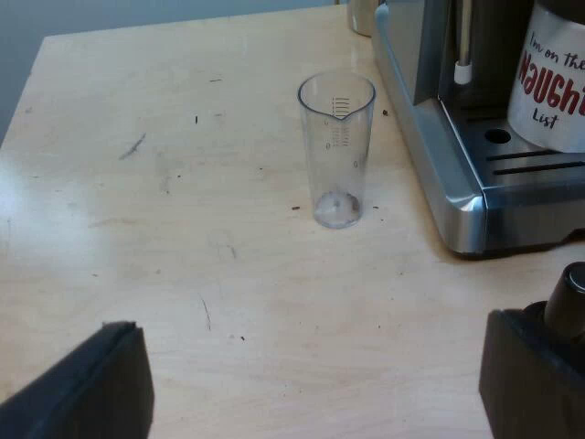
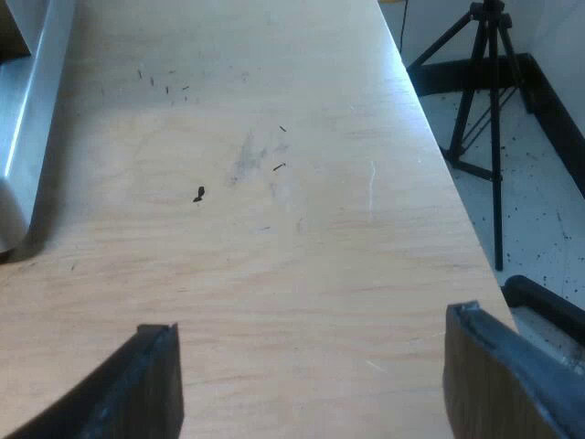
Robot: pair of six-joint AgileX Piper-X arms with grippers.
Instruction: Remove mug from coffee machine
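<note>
A white mug [image 1: 552,82] with red and black lettering stands on the drip tray [image 1: 521,160] of the steel espresso machine [image 1: 448,137]. A clear measuring glass [image 1: 336,151] stands upright on the wooden table beside the machine's corner. My left gripper [image 1: 315,384] is open above the bare table, short of the glass and the machine, with nothing between its black fingers [image 1: 101,384]. My right gripper [image 2: 315,384] is open too, low over the wooden table, with the machine's steel edge [image 2: 27,137] off to one side.
The wooden table [image 1: 164,210] carries small dark specks. In the right wrist view the table's edge [image 2: 439,155] drops to a speckled floor where a black tripod [image 2: 489,101] stands. A steam wand [image 1: 463,46] hangs near the mug.
</note>
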